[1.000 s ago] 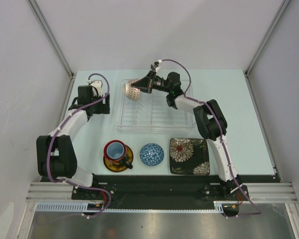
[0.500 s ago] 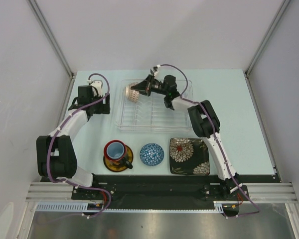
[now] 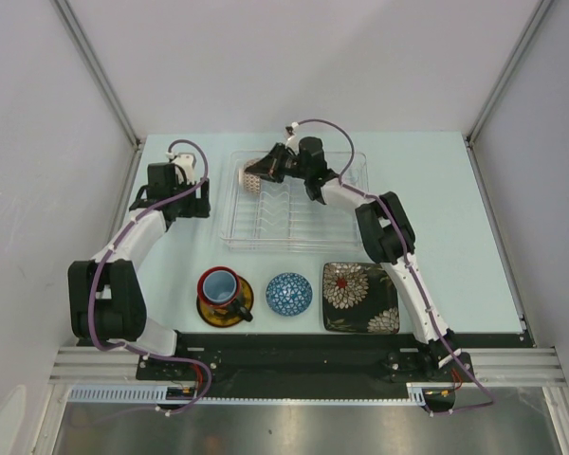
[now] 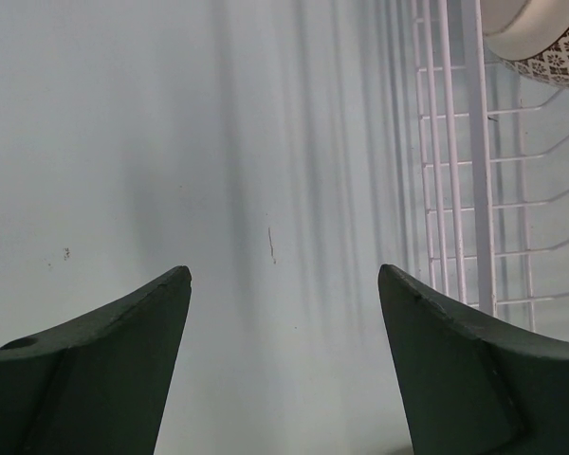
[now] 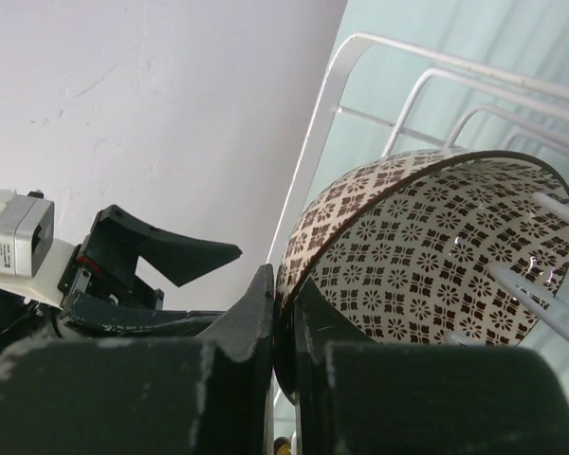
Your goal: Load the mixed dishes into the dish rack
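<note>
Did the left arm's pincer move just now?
No. The left pincer is in the same spot beside the left edge of the dish rack, and it is open.

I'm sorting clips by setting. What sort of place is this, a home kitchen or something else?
Likely a lab test cell, not a kitchen: plain white panels enclose a pale table, and the arms mount on a metal rail.

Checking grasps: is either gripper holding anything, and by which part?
Right gripper pinches the beige bowl by its rim; left gripper is open, empty.
</note>
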You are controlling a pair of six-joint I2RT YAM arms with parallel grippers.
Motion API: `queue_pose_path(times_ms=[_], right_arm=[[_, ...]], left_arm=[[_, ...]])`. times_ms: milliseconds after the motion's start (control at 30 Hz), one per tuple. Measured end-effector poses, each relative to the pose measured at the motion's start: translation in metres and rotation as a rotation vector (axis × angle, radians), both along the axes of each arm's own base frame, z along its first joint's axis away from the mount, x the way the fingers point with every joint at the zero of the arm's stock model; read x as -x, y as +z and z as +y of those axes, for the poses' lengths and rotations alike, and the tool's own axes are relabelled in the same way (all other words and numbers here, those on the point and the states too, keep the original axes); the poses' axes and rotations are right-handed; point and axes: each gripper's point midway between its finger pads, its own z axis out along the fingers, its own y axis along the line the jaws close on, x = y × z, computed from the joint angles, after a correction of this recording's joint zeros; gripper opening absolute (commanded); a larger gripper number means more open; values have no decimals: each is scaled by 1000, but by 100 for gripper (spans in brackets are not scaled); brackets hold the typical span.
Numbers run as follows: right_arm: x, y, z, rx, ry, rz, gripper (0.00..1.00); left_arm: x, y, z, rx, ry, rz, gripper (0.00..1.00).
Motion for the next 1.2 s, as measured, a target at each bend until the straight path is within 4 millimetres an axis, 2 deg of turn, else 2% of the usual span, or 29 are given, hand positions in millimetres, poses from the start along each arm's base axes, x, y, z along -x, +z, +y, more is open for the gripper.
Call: queue_pose_path(times_ms=[67,100,200,267,467,533,567,633,733,767,833,967,1033,1100,1200], right_arm=[[-3,0,0,18,-9,-10,22],[-4,0,0,24,-12,-15,35],[-7,-2,-1,46,-22,-28,52],[-7,-5,-2,66,-26,-31,59],[-7,-14,-3,110,-24,-33,67],[-6,-14,-5,120,-27,-43,70],[-5,-13,-7,128,-34,-50,76],[2,-7,-13,144,-40,-60,80],[23,16,-30,183,-37,-79,86],[29,29,-36,192,-41,-104,90],[44,53,-52,225,-50,-151,92],[78,116,-87,284,-77,-302,94],[96,141,-101,316,-84,-374,93],[115,150,-109,364,-73,-423,91],[158,136,-106,504,-13,-464,87]], left_arm=[[1,-1,0,2,-1,4,85],[1,-1,-1,3,-2,5,85],[3,-3,-1,6,-6,13,86],[4,-4,-2,6,-6,15,85],[4,-4,-2,7,-6,14,85],[4,-4,-2,7,-6,14,85],[4,-4,-2,7,-6,14,85],[4,-4,-2,7,-6,13,85],[5,-6,-2,7,-6,17,85],[6,-7,-2,7,-6,20,85],[8,-10,-2,7,-6,24,85],[9,-14,-2,8,-6,30,85],[9,-14,-4,8,-10,28,85],[9,-14,-5,7,-13,29,85],[9,-14,-7,4,-22,28,85]])
